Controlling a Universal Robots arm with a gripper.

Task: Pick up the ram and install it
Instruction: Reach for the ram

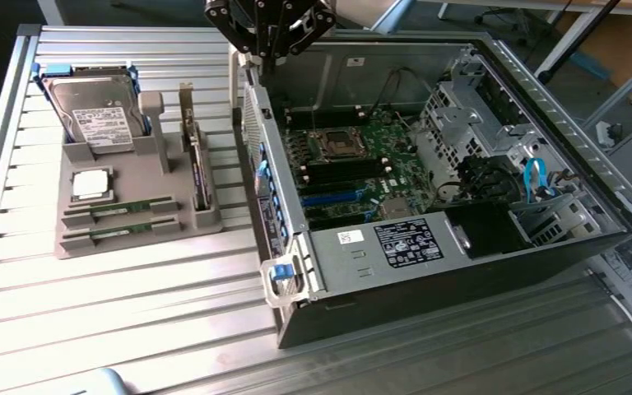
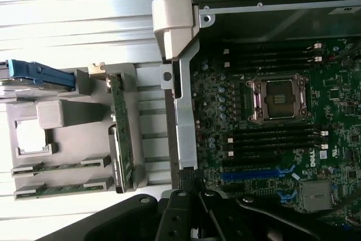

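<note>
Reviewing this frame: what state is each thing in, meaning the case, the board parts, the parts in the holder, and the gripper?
computer case: on its side, open.
processor socket: empty.
memory slots: empty.
ram sticks: both lying in the gray holder, untouched.
processor chip: flat in the holder.
hard drive: propped in the holder.
expansion card: on edge in the holder.
gripper: shut, empty, above the case's wall.
</note>
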